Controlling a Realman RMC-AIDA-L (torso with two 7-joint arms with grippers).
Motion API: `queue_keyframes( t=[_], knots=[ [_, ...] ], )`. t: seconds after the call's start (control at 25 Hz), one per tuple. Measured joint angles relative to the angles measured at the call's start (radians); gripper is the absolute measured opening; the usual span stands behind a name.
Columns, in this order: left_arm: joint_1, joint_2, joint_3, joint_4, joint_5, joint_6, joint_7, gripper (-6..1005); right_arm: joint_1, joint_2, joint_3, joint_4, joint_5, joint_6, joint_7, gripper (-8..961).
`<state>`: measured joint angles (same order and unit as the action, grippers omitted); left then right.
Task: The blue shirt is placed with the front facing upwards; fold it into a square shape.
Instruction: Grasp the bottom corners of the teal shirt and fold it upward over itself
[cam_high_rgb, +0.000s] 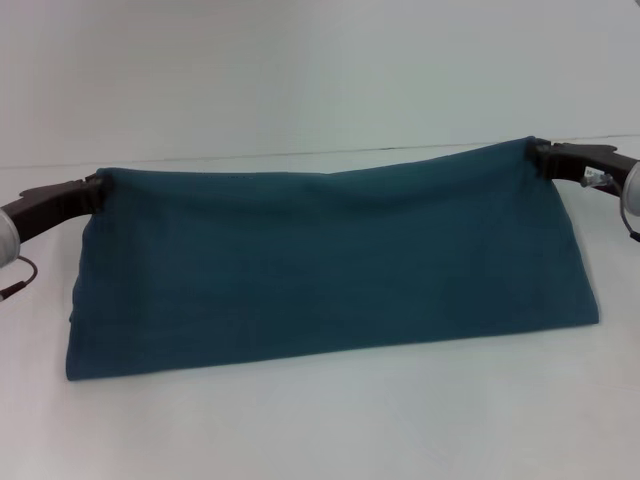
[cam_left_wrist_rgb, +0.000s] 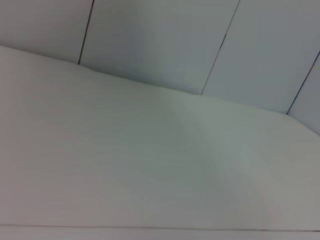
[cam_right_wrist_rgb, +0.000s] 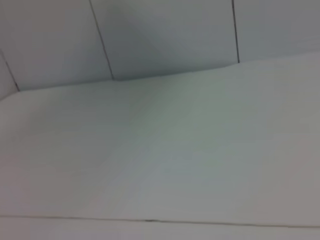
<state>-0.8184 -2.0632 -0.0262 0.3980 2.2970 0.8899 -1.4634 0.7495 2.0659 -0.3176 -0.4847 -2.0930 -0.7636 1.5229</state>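
Observation:
The blue shirt (cam_high_rgb: 330, 265) hangs as a wide teal sheet in the head view, lifted by its two upper corners, with its lower edge resting on the white table (cam_high_rgb: 320, 420). No lettering shows on the side facing me. My left gripper (cam_high_rgb: 97, 190) is shut on the shirt's upper left corner. My right gripper (cam_high_rgb: 538, 152) is shut on the upper right corner, held slightly higher. The top edge sags a little between them. Both wrist views show only the bare table and wall panels, with no shirt or fingers.
The white table stretches in front of and behind the shirt. A pale panelled wall (cam_left_wrist_rgb: 160, 45) stands behind the table's far edge.

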Motion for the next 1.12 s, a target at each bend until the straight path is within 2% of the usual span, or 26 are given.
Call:
queue_keyframes(
  t=[0.16, 0.84, 1.0, 1.12],
  knots=[
    [-0.013, -0.004, 0.003, -0.007, -0.001, -0.032, 0.011, 36, 0.015, -0.004, -0.002, 0.03, 0.001, 0.044, -0.017, 29],
    [-0.048, -0.005, 0.003, -0.03, -0.004, -0.118, 0.028, 66, 0.052, 0.004, -0.005, 0.035, 0.007, 0.121, -0.031, 29],
    [-0.051, -0.015, 0.003, -0.033, -0.004, -0.13, 0.03, 74, 0.055, 0.006, -0.005, 0.038, 0.011, 0.129, -0.031, 29],
    [-0.052, -0.023, 0.002, -0.032, -0.004, -0.134, 0.036, 80, 0.057, 0.006, -0.008, 0.043, 0.011, 0.131, -0.032, 111]
  ],
)
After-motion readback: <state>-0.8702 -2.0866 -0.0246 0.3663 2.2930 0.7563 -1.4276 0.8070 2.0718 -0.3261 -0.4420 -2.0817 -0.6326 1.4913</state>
